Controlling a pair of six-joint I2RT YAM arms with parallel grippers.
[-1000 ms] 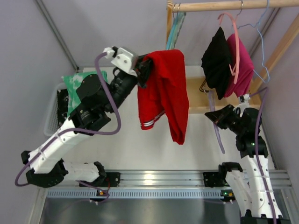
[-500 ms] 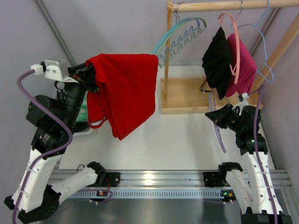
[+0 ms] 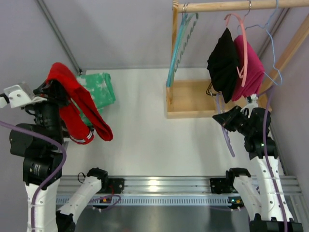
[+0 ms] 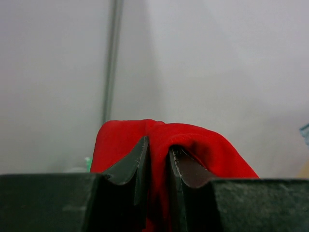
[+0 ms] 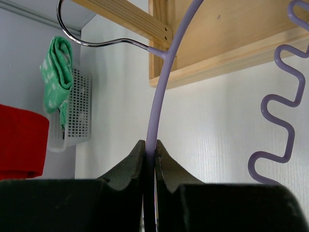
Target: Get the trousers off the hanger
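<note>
Right, the trousers (image 3: 83,116) are off the rack: red, bunched, pinched at a fold by the left fingers (image 4: 158,150), which are pressed onto the cloth with only fabric between them. From that pinch the cloth drapes down and toward the right in the top view, so the long axis runs from the fingers to a striped hem hanging lowest, above the counter (image 3: 154,130) at its far-left edge. The green cloth (image 3: 99,87) sits just behind the drape, and the white basket (image 5: 77,113) is under it as far as the right wrist view shows, though I can't tell if the hem touches either. The teal hanger (image 3: 175,53) hangs bare on the wooden rail (image 3: 231,6), well apart from the trousers, so I'd judge the removal itself done and only the set-down left. The left arm is the only one in reach. The right fingers (image 5: 150,150) are closed on the purple hanger (image 5: 161,92) at the other side, near the black and magenta garments (image 3: 236,63). The next move likely turns on lowering along the drape so the hem lands first, then letting go.
</note>
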